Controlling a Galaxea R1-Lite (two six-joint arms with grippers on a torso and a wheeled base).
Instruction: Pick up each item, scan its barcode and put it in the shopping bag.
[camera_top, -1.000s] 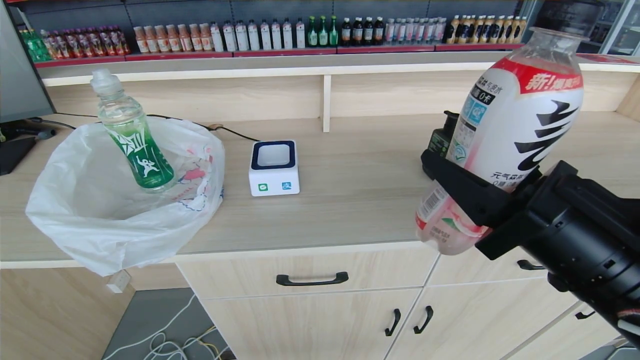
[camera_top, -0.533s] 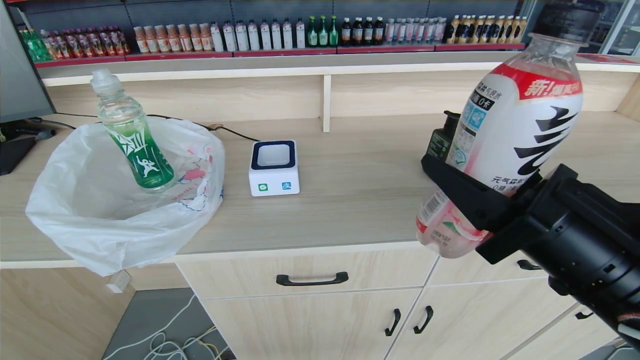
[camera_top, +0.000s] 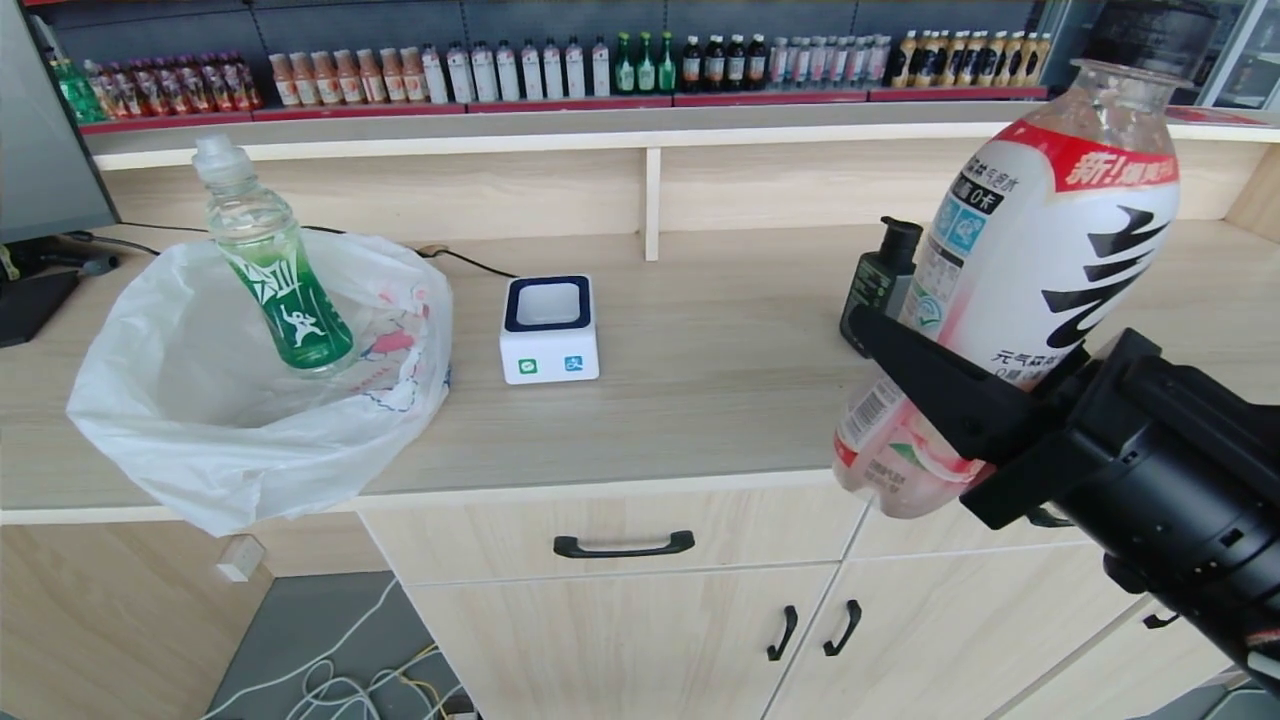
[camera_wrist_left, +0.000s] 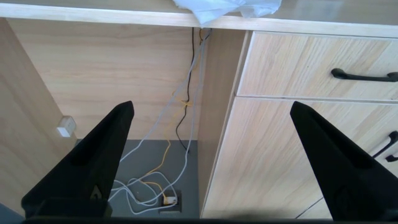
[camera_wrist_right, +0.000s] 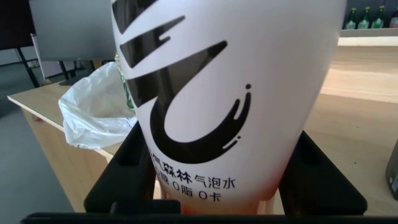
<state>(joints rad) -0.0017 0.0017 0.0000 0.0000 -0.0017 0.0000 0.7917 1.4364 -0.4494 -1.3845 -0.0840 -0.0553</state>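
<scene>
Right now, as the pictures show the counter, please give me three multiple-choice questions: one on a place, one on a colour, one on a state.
1. Where is the green bottle?
A. in the shopping bag
B. on the floor
C. on the back shelf

2. What colour is the top rim of the scanner?
A. red
B. dark blue
C. yellow

3. The right gripper is:
A. open and empty
B. shut on the white and pink bottle
C. shut on a tin can

Answers:
1. A: the bottle leans inside the open bag, its cap above the rim.
2. B: a dark blue frame runs round the top of the white box.
3. B: its fingers press on both sides of the bottle, which is held off the counter.
</scene>
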